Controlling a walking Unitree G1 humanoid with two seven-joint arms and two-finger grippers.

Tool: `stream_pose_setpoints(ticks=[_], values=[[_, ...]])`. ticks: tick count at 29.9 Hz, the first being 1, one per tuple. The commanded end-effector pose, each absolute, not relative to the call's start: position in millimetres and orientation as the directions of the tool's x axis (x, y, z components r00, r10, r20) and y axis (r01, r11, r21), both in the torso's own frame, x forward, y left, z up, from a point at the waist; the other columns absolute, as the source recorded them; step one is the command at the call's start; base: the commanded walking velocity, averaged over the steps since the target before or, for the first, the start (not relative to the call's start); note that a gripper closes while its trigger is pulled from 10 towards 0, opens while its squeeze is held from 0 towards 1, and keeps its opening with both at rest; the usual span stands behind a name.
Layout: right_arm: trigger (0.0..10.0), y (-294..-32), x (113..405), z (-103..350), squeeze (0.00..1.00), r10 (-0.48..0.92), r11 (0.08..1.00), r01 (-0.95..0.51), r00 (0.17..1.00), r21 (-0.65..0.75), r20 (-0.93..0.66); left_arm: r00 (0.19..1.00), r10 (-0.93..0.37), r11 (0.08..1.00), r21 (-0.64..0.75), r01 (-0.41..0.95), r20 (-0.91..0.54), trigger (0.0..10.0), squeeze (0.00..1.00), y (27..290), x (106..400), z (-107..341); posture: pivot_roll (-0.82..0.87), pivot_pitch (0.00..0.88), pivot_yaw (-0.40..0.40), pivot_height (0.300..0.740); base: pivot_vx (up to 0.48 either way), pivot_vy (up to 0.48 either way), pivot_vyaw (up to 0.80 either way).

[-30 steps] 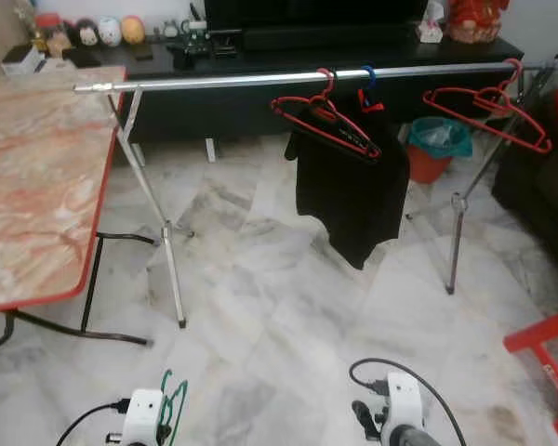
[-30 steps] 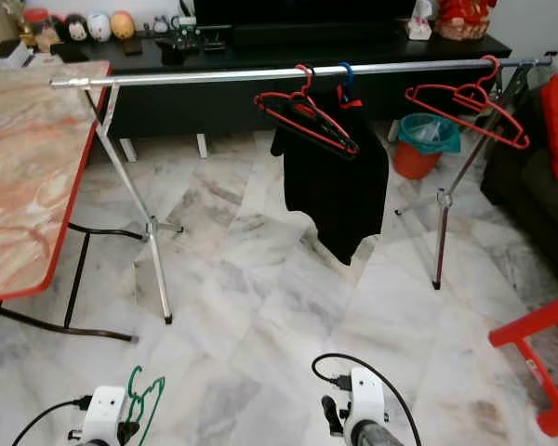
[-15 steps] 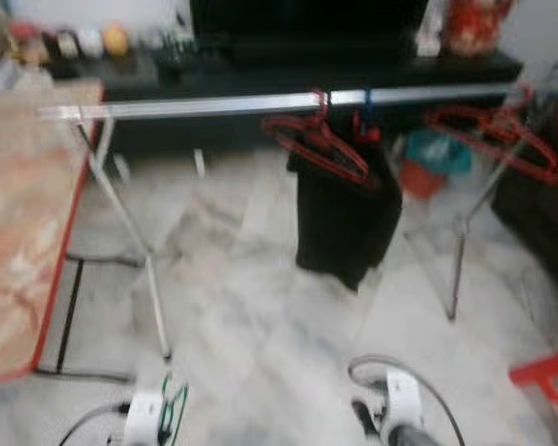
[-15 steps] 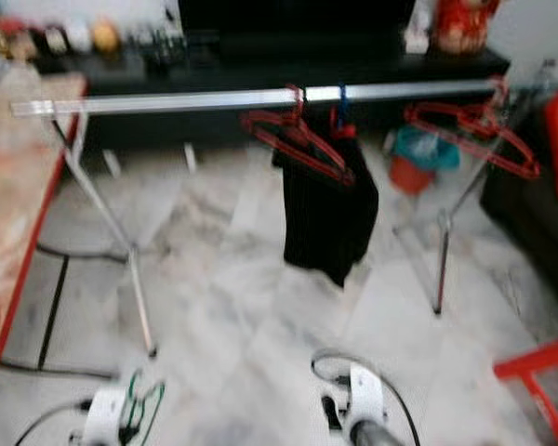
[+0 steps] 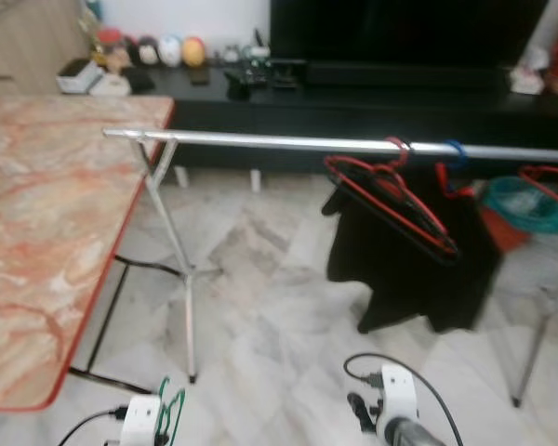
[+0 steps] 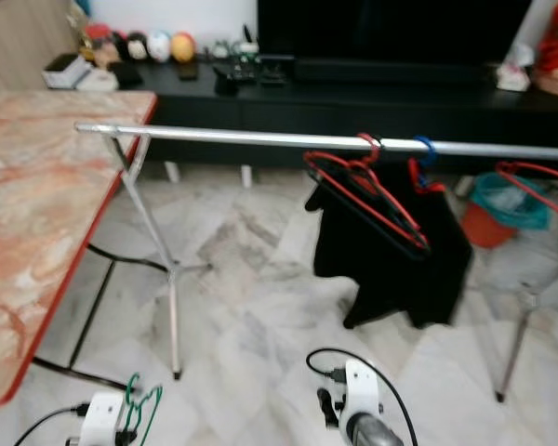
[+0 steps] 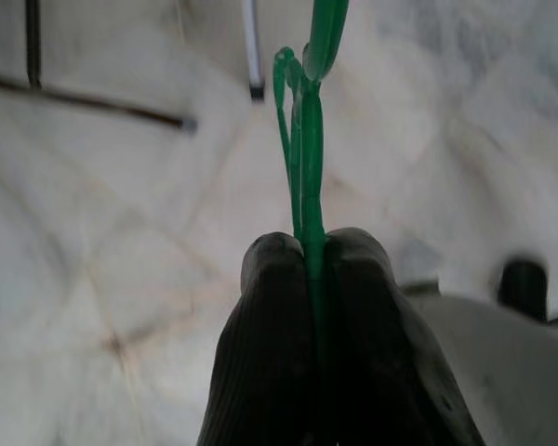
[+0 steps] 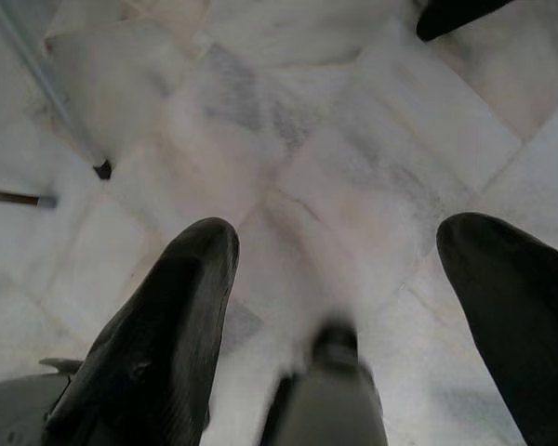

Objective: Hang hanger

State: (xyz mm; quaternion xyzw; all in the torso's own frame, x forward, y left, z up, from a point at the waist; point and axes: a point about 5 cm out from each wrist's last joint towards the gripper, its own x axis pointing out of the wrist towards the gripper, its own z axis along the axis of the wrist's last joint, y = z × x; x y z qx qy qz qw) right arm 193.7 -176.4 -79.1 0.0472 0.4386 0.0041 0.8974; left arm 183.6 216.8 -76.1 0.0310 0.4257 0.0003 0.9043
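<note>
A green hanger [image 7: 302,149] is pinched between the two black fingers of my left gripper [image 7: 309,265], which is shut on it low at the bottom left of the eye views [image 5: 167,413]. My right gripper [image 8: 339,279] hangs open over the marble floor, nothing between its fingers. Ahead stands a silver clothes rail [image 5: 260,141] on thin legs. On its right part hang a red hanger [image 5: 391,200], a black garment [image 5: 418,269] on a blue hook, and another red hanger [image 5: 549,181] at the right edge.
A marble-patterned table with a red rim [image 5: 121,232] stands at my left, close to the rail's left end. A black TV cabinet [image 5: 353,98] with small ornaments runs behind the rail. A teal and orange bin [image 5: 516,209] sits at the right.
The whole picture has shifted: the camera turned left and came nearer, so the rail and table look larger and sit further right. My left gripper still holds the green hanger.
</note>
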Motion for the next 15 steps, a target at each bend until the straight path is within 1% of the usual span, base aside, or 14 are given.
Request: stream_pose_setpoints(ticks=[1, 12, 15], values=[[10.0, -188.3, 187.6, -81.1, 0.00, 0.019, 0.996, 0.062, 0.600, 0.070, -0.800, 0.648, 0.002, 0.998, 0.043, 0.047, -0.762, 10.0, 0.00, 208.3, 187.1, -75.7, 0.06, 0.044, -0.005, 0.740, 0.379, 0.000, 0.00], [10.0, -188.5, 188.7, -80.6, 0.00, 0.019, 0.995, 0.063, 0.601, 0.071, -0.799, 0.661, -0.005, 0.998, 0.040, 0.053, -0.751, 10.0, 0.00, 206.6, 191.4, -73.6, 0.06, 0.061, -0.004, 0.740, 0.379, 0.000, 0.00], [10.0, -188.9, 189.1, -80.3, 0.00, 0.017, 0.996, 0.063, 0.601, 0.069, -0.799, 0.706, -0.017, 0.997, 0.039, 0.064, -0.708, 10.0, 0.00, 205.1, 205.2, -65.4, 0.06, 0.065, -0.004, 0.740, 0.379, 0.000, 0.00]])
